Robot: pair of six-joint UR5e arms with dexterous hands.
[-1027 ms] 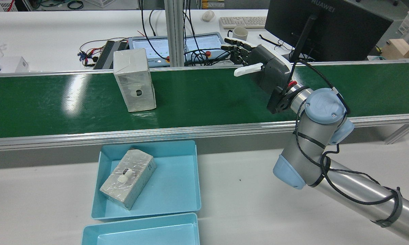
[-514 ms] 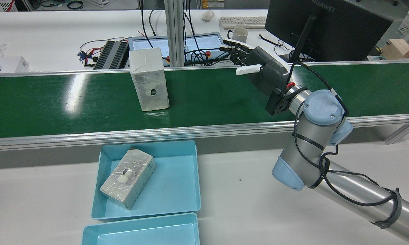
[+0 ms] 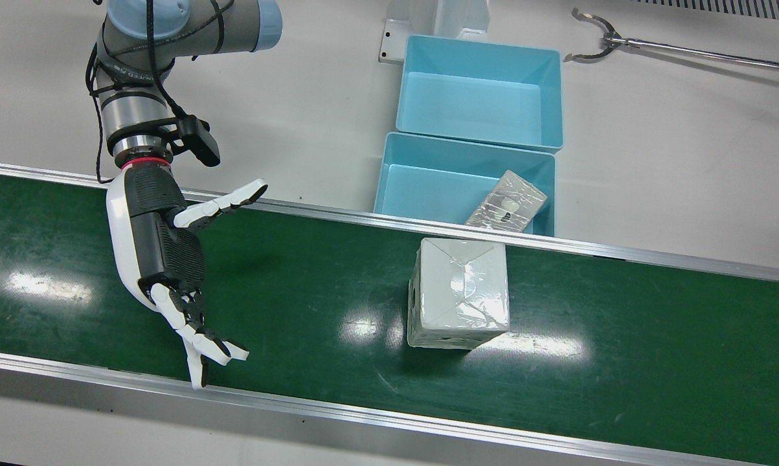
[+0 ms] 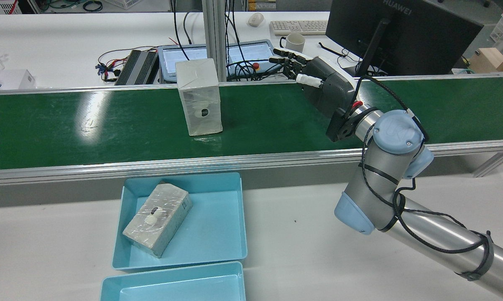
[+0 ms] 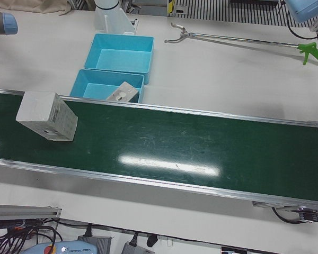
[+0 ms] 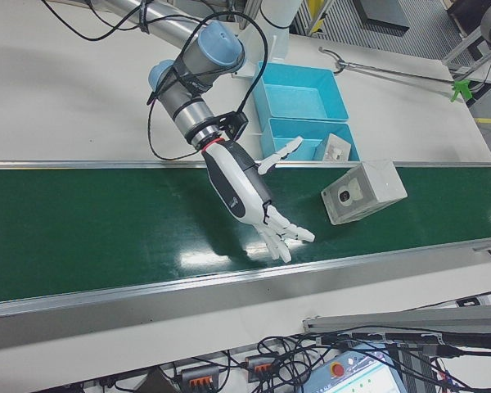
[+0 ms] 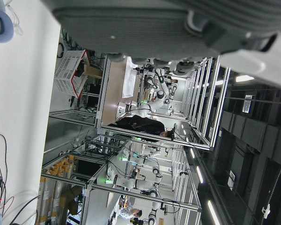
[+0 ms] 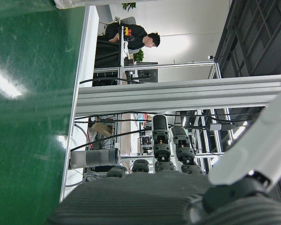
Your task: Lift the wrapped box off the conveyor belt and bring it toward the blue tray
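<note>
While nothing is grasped yet, the task is at its very start: the wrapped box stands upright on the green conveyor belt, untouched, roughly level with the nearer blue tray. That tray already holds another wrapped box lying tilted against its belt-side wall; the second blue tray behind it is empty.

The right hand hovers over the belt, well apart from the standing box, palm turned toward it, fingers spread and stretched out, thumb held out wide. It holds nothing. The left hand shows only as a blurred edge at the top of its own camera view, so whether it is spread or closed I cannot tell; its arm is parked off to the side.

Left to do: close the gap, grasp, lift, carry toward the tray, so all of it.

Against the earlier rear frames, the box has travelled along the belt toward the right hand, visibly closer each frame. The hand itself has barely shifted, but its white thumb, earlier sticking out sideways, now sits drawn in nearer the palm in the rear view. A grabber tool lies on the table, unused.
</note>
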